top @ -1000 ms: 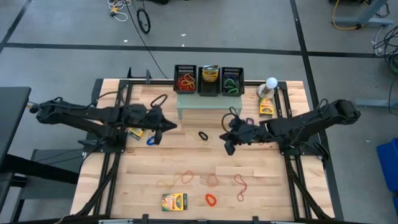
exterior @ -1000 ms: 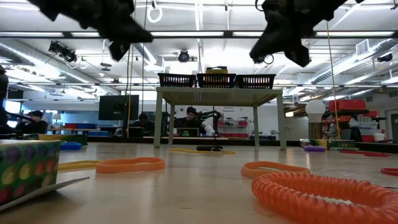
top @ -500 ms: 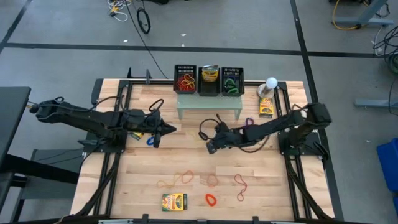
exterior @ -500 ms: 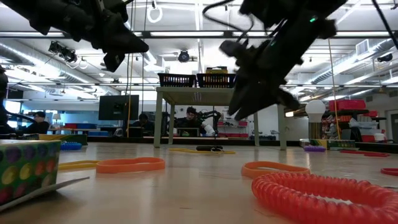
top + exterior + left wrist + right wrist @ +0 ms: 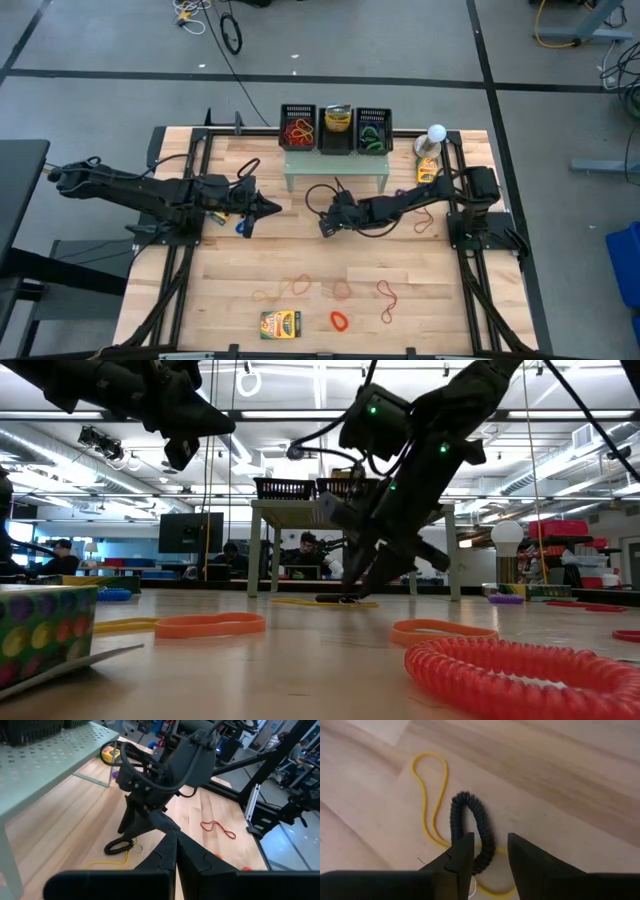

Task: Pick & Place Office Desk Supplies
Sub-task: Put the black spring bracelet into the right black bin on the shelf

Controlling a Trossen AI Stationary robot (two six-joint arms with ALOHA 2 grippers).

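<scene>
While the left gripper hangs pinched shut and empty above the table's left half, near a blue band, the right gripper is low over the middle of the wooden table, just in front of the pale green stand, with its fingers parted to a moderate gap and holding nothing. Between those fingers in the right wrist view lies a black coiled band, a ribbed loop flattened into a narrow oval, resting on the boards and crossing a thin yellow rubber band that lies under or against it. The coiled band's long axis runs away from the wrist camera, its rounded far end pointing forward past the fingertips and its near end sitting in the gap; in the left wrist view it lies flat on the wood at the foot of the right gripper. The likeliest fault from here seems to be a double pick: closing at this spot could trap the yellow band along with the black one, since the two overlap right where the fingertips stand. A second risk is that the springy coil squirts sideways or rolls out if only one side of the loop is caught, and whether the tips already touch the wood is hard to judge from the low view. The black baskets on the stand already hold sorted bands, and several loops and a crayon box lie well apart near the front edge.
</scene>
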